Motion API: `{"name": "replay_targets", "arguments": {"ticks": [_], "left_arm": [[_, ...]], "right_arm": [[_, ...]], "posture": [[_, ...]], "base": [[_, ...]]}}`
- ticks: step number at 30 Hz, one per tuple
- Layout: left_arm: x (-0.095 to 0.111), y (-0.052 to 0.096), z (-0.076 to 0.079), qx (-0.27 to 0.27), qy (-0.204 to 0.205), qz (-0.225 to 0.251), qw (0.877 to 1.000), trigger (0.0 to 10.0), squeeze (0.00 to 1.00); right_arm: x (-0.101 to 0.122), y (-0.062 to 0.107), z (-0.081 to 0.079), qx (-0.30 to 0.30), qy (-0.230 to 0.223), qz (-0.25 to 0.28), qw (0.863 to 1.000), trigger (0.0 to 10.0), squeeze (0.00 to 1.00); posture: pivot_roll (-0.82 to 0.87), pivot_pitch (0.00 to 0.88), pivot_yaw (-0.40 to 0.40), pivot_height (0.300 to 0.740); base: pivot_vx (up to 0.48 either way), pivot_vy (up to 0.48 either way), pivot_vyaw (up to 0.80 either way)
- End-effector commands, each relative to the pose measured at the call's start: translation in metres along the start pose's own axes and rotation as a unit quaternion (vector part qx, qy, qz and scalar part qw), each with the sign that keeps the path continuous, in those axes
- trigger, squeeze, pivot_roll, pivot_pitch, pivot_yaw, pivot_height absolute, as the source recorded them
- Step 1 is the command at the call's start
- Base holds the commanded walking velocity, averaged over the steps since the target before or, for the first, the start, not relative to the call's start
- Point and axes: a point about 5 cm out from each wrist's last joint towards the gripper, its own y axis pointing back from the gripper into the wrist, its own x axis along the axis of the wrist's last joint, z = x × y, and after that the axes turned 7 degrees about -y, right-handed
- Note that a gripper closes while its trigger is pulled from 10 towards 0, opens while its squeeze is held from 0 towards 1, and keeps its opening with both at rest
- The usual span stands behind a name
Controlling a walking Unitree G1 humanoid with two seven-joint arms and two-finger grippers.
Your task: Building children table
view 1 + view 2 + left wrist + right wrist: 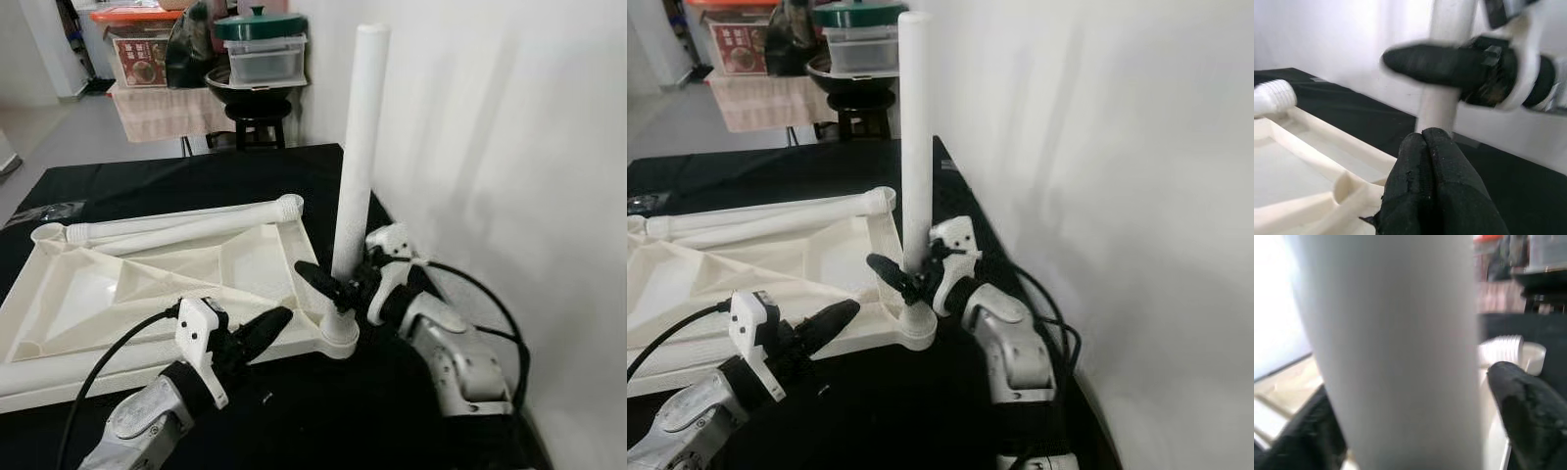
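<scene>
White plastic tube leg [355,147]: upright, long axis vertical, seated in corner socket of upturned white plastic tabletop [147,284]. Right hand [338,286] open around leg nr base. Left hand [257,333] fingers together, just beside socket.

Soft daylight is washing the white wall [490,127] evenly, and faint shadows are falling beyond the right gripper [345,287]. Head views are staying sharp. Both wrist views are blurring: the leg [1396,352] between the right fingers is glaring pale and unfocused.
</scene>
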Motion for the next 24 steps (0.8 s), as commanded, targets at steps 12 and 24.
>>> {"name": "replay_targets", "arguments": {"ticks": [12, 24], "left_arm": [[0.01, 0.02, -0.046, 0.217, -0.058, 0.004, 0.974, 10.0, 0.0], [-0.009, 0.017, -0.048, 0.234, -0.03, -0.058, 0.97, 10.0, 0.0]], "right_arm": [[-0.008, 0.066, 0.015, 0.001, 0.015, -0.051, 0.999, 10.0, 1.0], [-0.035, 0.116, -0.014, 0.093, -0.03, -0.157, 0.983, 10.0, 1.0]], "posture": [[-0.08, 0.0, -0.04, 0.74], [-0.11, 0.0, -0.013, 0.74]], "base": [[0.0, 0.0, 0.0], [0.0, 0.0, 0.0]]}}
